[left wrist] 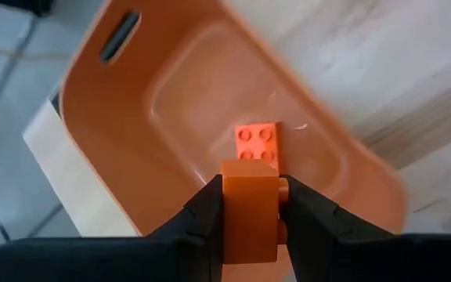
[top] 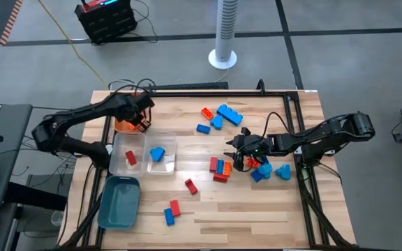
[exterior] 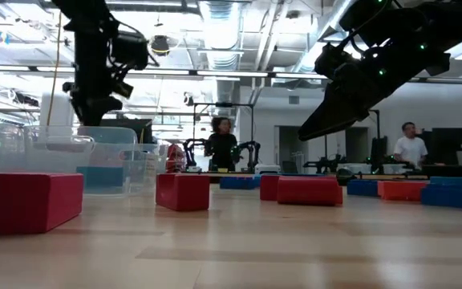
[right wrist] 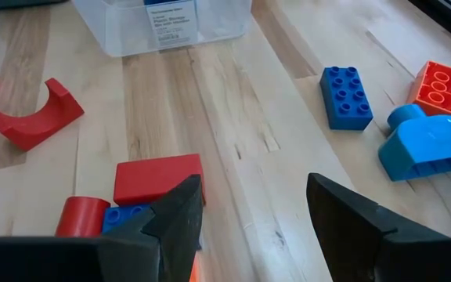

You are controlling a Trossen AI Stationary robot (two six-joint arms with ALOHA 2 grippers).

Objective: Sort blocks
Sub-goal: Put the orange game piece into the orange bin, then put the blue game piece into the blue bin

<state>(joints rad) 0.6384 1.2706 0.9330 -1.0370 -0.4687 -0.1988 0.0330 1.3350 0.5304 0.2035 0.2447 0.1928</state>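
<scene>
Wood table (top: 257, 209), blocks (top: 222, 167) scattered; people in room behind. Left gripper (left wrist: 249, 205) at 10 o'clock over orange tray (left wrist: 131, 149), clenching orange block (left wrist: 249, 215). Right gripper (right wrist: 253, 207) at 3 o'clock, jaws apart, empty.

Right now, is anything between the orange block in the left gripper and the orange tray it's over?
Nothing visible. The left gripper is shut on an orange block above the orange tray. The only thing inside is another orange block lying on the tray floor, with bare floor around it.
</scene>
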